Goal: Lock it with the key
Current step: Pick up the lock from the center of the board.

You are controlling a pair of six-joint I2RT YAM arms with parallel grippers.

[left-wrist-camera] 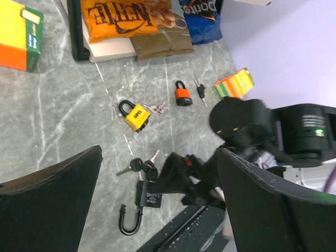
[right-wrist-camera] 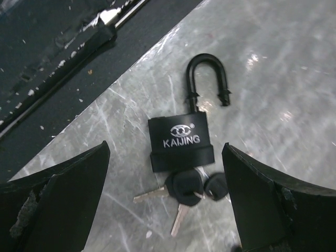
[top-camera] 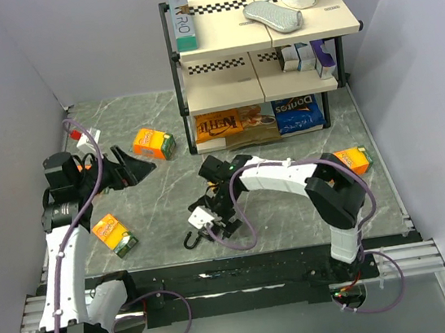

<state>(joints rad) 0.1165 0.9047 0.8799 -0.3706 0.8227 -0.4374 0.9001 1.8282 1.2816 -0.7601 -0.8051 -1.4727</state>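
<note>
My right pincer (right-wrist-camera: 165,184) stands wide open and empty, poised above the black padlock (right-wrist-camera: 178,139). The lock lies flat near the front edge of the table (right-wrist-camera: 273,79), shackle open, keys (right-wrist-camera: 186,186) bunched at its base, so I judge this a positioning for a grasp.

Clearest one is KAIJING in white letters under a little ring logo, on the black padlock (right-wrist-camera: 181,143) mid-frame in the right wrist view. The orange crisp bag (left-wrist-camera: 123,18) at the top of the left wrist view says KETTLE. The blue crisp bag (top-camera: 297,113), centre-right of the top view, reads Doritos. The yellow padlock (left-wrist-camera: 136,116) has black lettering, too small to read. The tall teal box (top-camera: 182,24) maybe says RAO, not sure.
</note>
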